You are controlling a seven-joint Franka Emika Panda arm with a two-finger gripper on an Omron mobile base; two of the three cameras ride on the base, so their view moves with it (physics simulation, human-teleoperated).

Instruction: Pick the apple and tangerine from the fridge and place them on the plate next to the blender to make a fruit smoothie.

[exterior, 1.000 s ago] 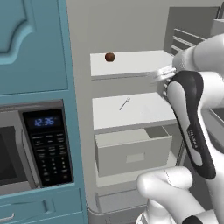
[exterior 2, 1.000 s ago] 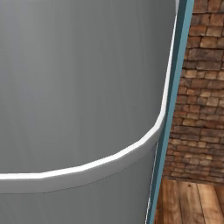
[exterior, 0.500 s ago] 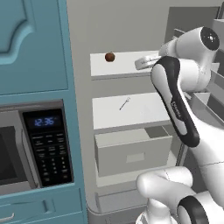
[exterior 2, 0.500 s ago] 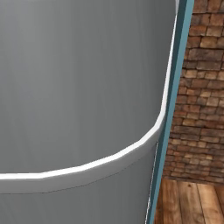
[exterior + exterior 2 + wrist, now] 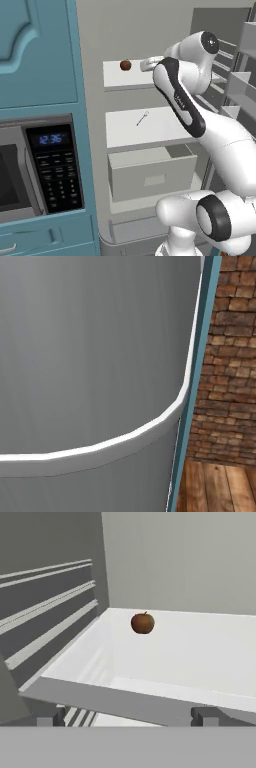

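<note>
Your tall grey fridge (image 5: 165, 125) stands open. Two-finger gripper (image 5: 130, 716) at the upper shelf's near edge, jaws fully spread, holding nothing. Small dark reddish-brown apple (image 5: 142, 623) sits far back on that shelf, ungrasped. Apple still to move.

Small dark reddish-brown apple (image 5: 142, 623), stem up, resting on the open fridge (image 5: 150, 127) upper pale shelf

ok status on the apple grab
Gripper open at the shelf edge, empty. Apple ahead on the shelf, untouched. Nothing between them.
</note>
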